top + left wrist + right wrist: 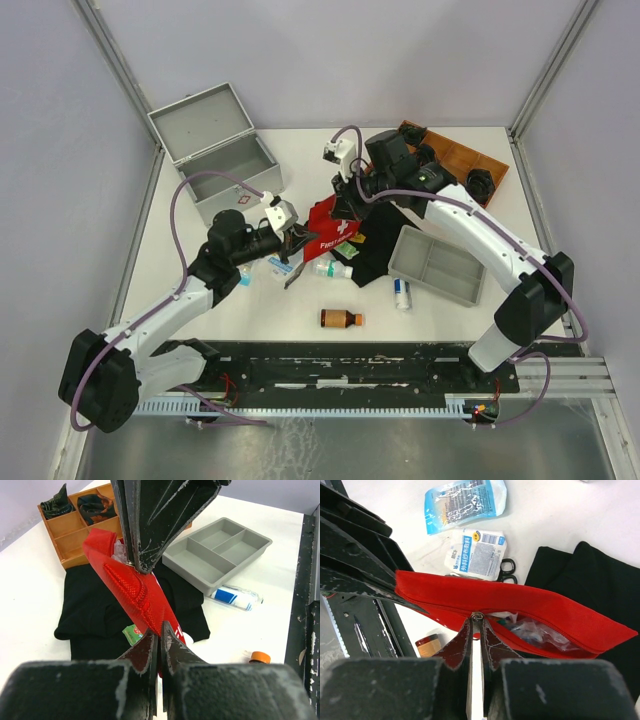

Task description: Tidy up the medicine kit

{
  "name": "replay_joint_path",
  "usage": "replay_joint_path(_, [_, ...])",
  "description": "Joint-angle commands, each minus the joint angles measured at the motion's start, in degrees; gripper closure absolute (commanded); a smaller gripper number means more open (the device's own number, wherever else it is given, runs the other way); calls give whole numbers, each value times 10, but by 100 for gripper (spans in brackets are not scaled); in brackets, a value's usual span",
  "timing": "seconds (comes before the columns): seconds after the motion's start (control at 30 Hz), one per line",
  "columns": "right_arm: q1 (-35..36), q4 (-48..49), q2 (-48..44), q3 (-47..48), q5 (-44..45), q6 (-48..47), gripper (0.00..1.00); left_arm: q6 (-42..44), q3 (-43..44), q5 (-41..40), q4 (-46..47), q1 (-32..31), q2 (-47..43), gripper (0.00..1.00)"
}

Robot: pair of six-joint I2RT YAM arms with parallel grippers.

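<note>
Kit (200, 122) sits open, lid up, far left on the table, well apart from both grippers. Left gripper (159, 636) is pinched tight on one end of the red pouch (142, 595). Right gripper (477, 625) is nipped narrow on the pouch's zip pull (477, 616). The zip is part open, with packets showing inside. Grey tray (425, 255) lies to the right.
</note>
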Motion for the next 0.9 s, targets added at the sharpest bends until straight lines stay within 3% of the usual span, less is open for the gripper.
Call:
replay_joint_path(0.0, [-33, 10, -29, 2, 28, -10, 99, 31, 12, 15, 39, -1, -21, 97])
replay_joint_path(0.4, [-94, 2, -31, -6, 37, -28, 99, 35, 13, 25, 36, 1, -24, 97])
replay_joint_path(0.53, [-101, -6, -32, -7, 2, -34, 99, 37, 13, 25, 36, 1, -24, 97])
replay_joint_path(0.7, [-100, -12, -47, -21, -132, -50, 77, 42, 13, 33, 35, 1, -24, 97])
replay_joint_path(0.87, [-100, 0, -41, -23, -143, -30, 60, 48, 11, 66, 35, 2, -26, 97])
